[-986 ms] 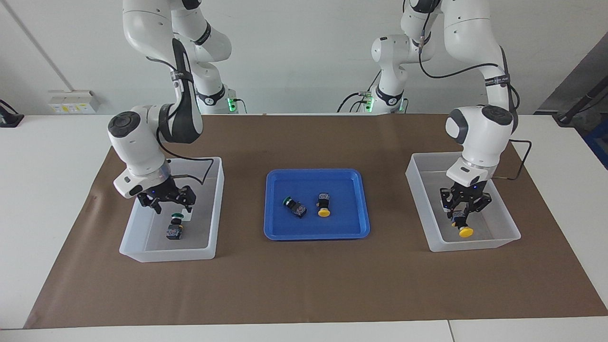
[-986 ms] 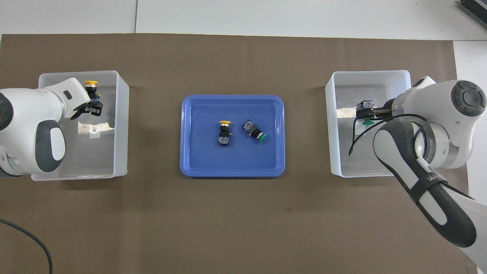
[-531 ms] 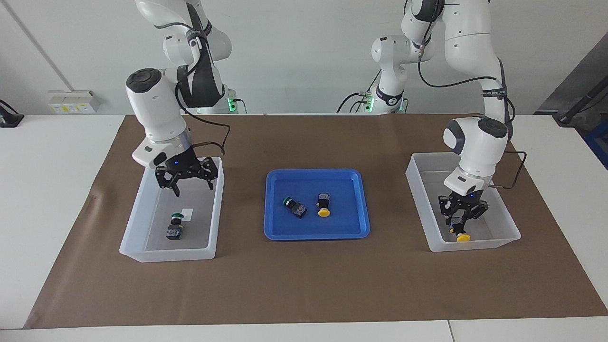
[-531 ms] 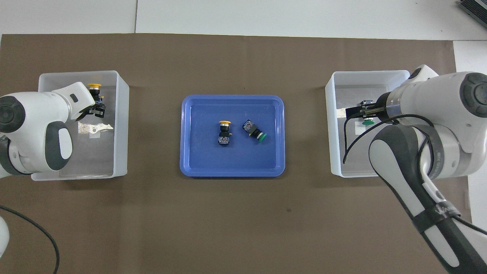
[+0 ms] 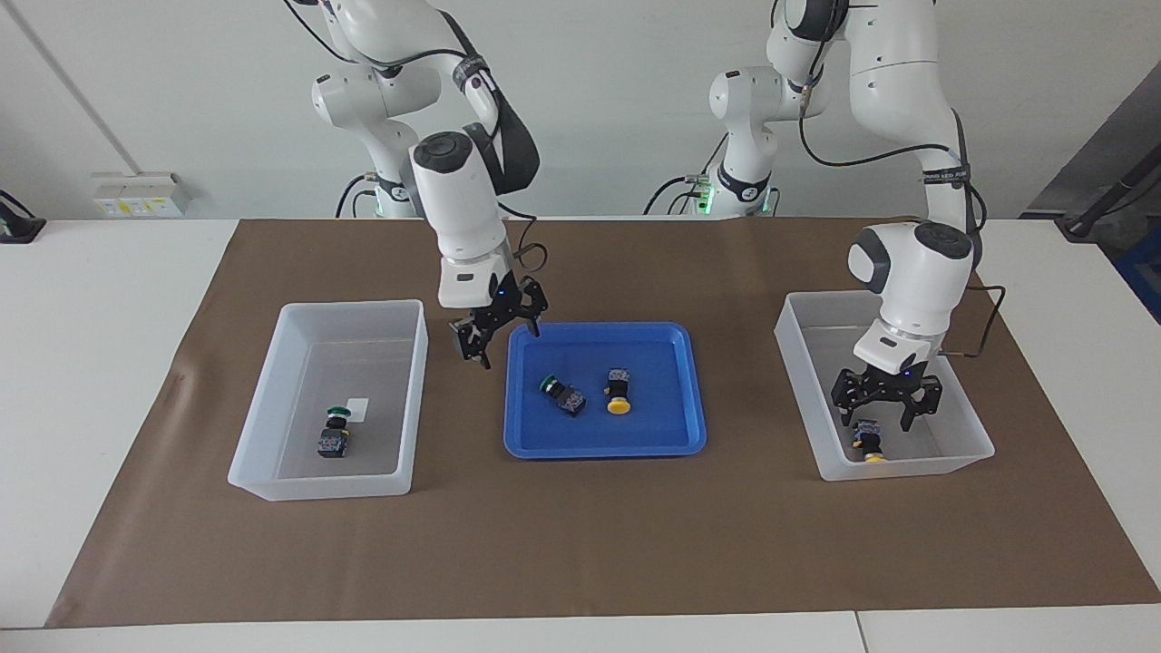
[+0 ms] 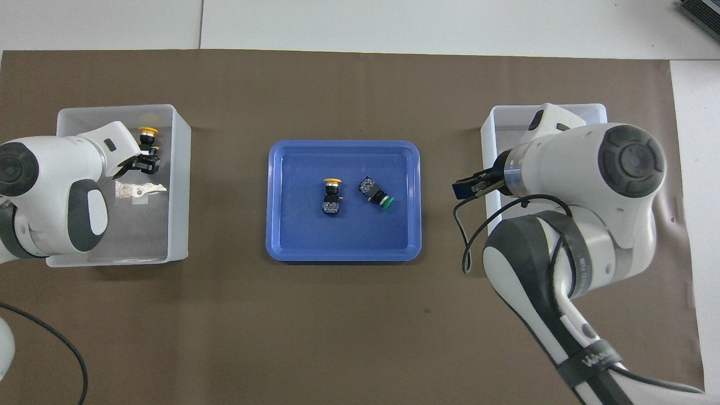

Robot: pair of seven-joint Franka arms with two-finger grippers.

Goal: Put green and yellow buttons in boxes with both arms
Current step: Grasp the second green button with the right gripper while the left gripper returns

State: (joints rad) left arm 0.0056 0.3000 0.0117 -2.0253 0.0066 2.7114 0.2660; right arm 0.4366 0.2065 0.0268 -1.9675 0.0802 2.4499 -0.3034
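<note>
On the brown mat, three containers in a row: one box at the right arm's end, the blue tray in the middle, the other box at the left arm's end. Right gripper hangs over the gap between its box and the tray, fingers spread, empty. Left gripper is low inside its box, fingers spread just above a yellow button that lies loose on the floor; contact probably none, but the angle is poor. Green button lies in the right arm's box beside the label. In the tray: second green button and second yellow button, near each other.
</note>
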